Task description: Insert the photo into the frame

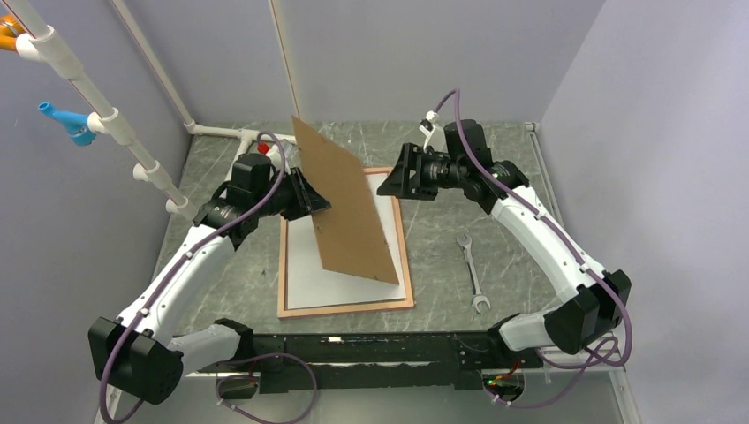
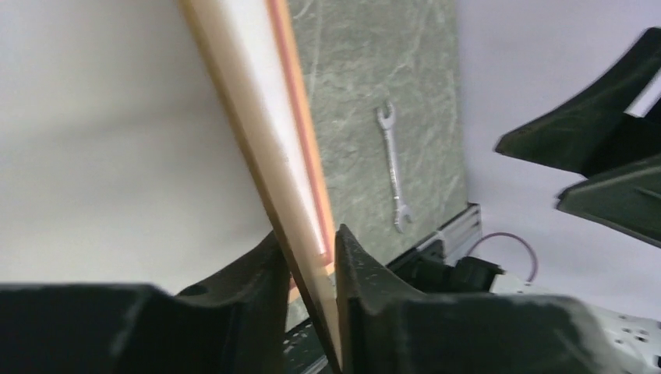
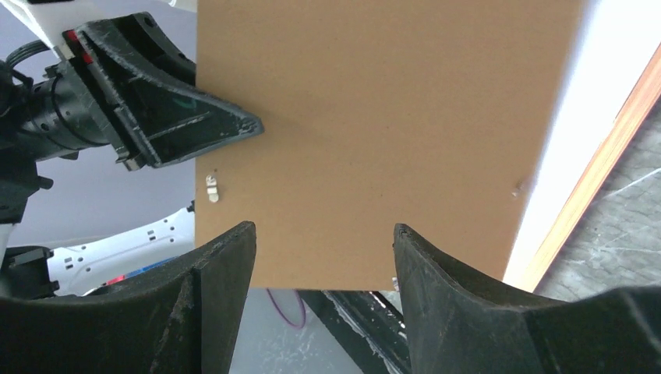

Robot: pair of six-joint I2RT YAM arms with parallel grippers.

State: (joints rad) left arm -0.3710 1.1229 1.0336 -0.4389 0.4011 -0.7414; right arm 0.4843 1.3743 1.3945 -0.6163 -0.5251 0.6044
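Observation:
The frame (image 1: 344, 309), thin with pinkish wood edges, lies flat in the middle of the table. A white sheet (image 1: 340, 283) fills its opening; it looks like the photo with its plain white back up, and no print shows. A brown backing board (image 1: 349, 208) stands tilted over the frame, its lower edge in the air above it. My left gripper (image 1: 318, 205) is shut on the board's left edge, and the left wrist view shows the board (image 2: 269, 171) edge-on between the jaws (image 2: 312, 241). My right gripper (image 1: 389, 184) hangs open, off the board's right side and facing it (image 3: 374, 117), clear of it.
A steel wrench (image 1: 471, 269) lies on the table to the right of the frame. White pipes (image 1: 97, 106) with a blue fitting run along the left wall. A small red item (image 1: 262, 148) sits behind the left arm. Grey walls close in on three sides.

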